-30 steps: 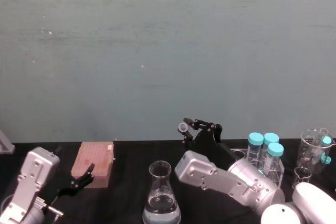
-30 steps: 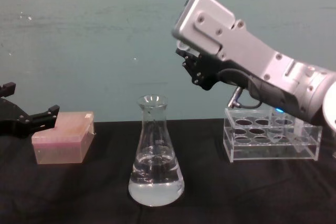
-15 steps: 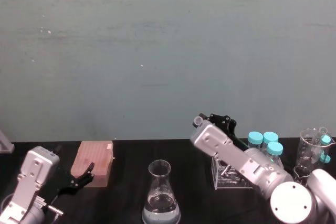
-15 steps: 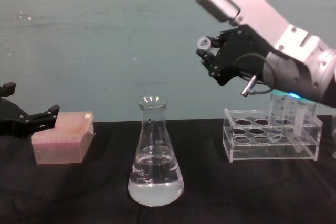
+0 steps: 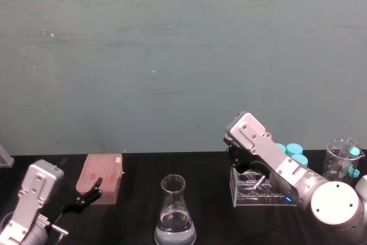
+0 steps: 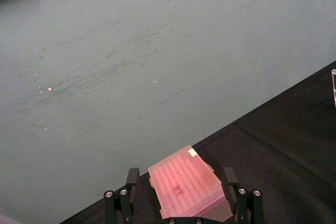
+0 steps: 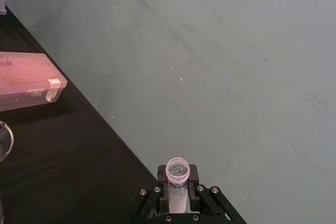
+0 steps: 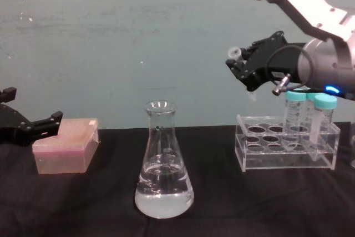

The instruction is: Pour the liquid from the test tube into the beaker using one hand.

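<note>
The beaker (image 8: pixel 163 162) is a tall clear conical flask at the table's centre, also seen in the head view (image 5: pixel 175 213). Clear liquid (image 8: pixel 163 199) fills its wide base. Up and to its right, my right gripper (image 8: pixel 242 69) is shut on the small test tube (image 8: pixel 235 54). The tube is tilted, its open rim up and toward the flask, above the left end of the clear rack (image 8: pixel 260 156). In the right wrist view the test tube (image 7: pixel 177 176) sits clamped between the fingers (image 7: pixel 193 178). I cannot tell whether liquid is in it. My left gripper (image 8: pixel 29 108) hangs open at far left.
A pink tip box (image 8: pixel 65 148) lies at left, just beyond the left gripper; the box (image 6: pixel 186 187) lies ahead of its spread fingers. Teal-capped tubes (image 8: pixel 295 116) stand in the rack. A glass beaker with small tubes (image 5: pixel 343 162) stands at far right.
My right arm has swung right and away from the flask with the tube, from beside the flask's neck to above the rack. The left arm has not moved.
</note>
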Robot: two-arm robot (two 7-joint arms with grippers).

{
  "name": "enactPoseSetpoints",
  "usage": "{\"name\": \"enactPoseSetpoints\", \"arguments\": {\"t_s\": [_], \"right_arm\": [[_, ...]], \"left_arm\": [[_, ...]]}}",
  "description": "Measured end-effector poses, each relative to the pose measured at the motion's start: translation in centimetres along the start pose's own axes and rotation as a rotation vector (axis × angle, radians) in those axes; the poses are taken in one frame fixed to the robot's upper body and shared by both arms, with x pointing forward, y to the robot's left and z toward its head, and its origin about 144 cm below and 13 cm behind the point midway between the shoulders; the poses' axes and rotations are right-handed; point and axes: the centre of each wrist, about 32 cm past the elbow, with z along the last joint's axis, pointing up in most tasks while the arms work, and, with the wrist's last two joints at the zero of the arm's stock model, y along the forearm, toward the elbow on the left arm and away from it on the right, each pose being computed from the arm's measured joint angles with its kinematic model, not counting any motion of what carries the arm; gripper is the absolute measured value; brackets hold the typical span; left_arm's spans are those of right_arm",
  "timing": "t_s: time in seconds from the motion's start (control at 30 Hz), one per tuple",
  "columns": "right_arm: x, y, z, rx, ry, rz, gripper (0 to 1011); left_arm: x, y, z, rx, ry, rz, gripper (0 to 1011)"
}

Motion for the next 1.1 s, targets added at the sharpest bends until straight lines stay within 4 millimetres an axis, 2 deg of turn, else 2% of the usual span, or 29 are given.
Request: {"name": "enactPoseSetpoints", "arguments": {"t_s": [0.47,1.1], "right_arm": [[1.1,-1.1,0.1,-0.047,0.093,0.07,208],[0.8,-0.7,-0.2,-0.076,0.128,0.111,208]], "left_arm": [[0.0,0.0,0.0,0.0,0.0,0.0,1000],[0.0,0.0,0.0,0.0,0.0,0.0,1000]]}}
